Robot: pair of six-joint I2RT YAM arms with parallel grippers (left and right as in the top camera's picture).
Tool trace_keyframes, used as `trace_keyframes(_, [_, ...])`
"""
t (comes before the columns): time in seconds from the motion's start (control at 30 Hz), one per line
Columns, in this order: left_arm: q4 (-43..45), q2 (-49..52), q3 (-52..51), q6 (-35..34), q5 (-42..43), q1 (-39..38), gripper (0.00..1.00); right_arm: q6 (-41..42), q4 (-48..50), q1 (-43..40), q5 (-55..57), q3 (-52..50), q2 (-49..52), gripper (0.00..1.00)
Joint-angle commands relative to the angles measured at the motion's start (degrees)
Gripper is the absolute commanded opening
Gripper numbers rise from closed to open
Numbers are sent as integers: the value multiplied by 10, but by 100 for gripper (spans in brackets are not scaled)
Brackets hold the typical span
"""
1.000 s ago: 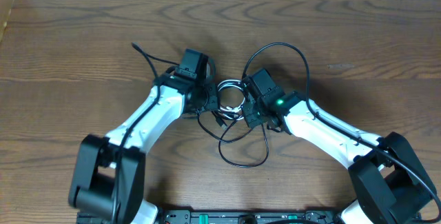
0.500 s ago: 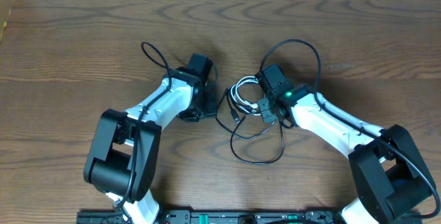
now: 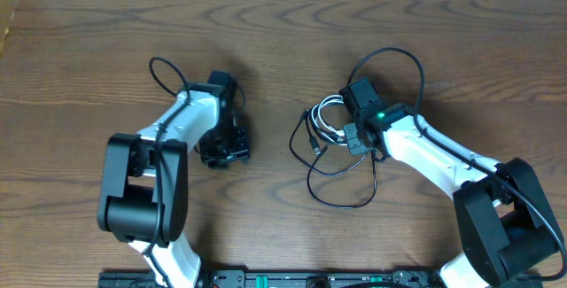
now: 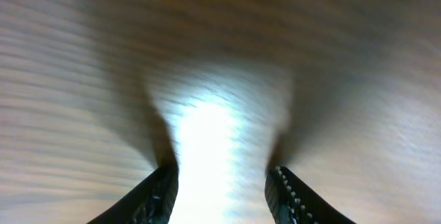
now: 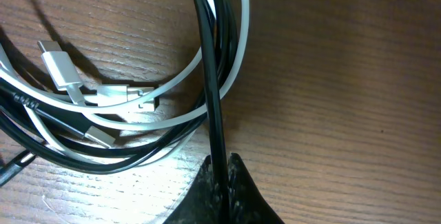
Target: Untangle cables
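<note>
The right gripper [image 5: 224,171]: jaws pinched tight on a black cable [image 5: 205,58], which runs straight out of the fingertips toward 12 o'clock in the wrist view. A white cable [image 5: 244,17] lies alongside it, then curves away toward 9 o'clock. There its white plugs [image 5: 60,69] rest on the wood among further black strands.

Overhead: the bundle of cables [image 3: 321,133] sits just off the centre of the table [image 3: 266,22], at 3 o'clock. The right gripper is at the bundle's own 3 o'clock edge. The white coil takes the 12 o'clock part of the bundle. One black loop [image 3: 341,201] trails out flat toward 6 o'clock. Strands cross one another; not separated.

The left gripper [image 3: 221,149]: at 9 o'clock from table centre, well apart from the bundle. Its wrist view is blurred. The two fingers [image 4: 155,196] stand apart with only bare wood between them; nothing held.
</note>
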Motion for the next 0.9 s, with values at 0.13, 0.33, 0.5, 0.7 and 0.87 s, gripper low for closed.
trace_keyframes(0.13, [56, 28, -9, 131, 312, -23, 52, -22, 3, -17, -59, 7, 4, 1])
trace_keyframes(0.33, [93, 28, -9, 119, 312, -64, 55, -25, 3, -49, -110, 7, 4, 1])
trace_keyframes(0.5, [132, 28, -9, 58, 273, -95, 56, -25, 2, -67, -131, 3, 4, 1])
trace_keyframes(0.7, [113, 28, -10, -8, 83, -132, 56, -34, 2, -76, -120, -3, 4, 3])
trace_keyframes(0.87, [57, 28, -12, -64, -53, -140, 56, -33, 2, -76, -120, -4, 4, 27])
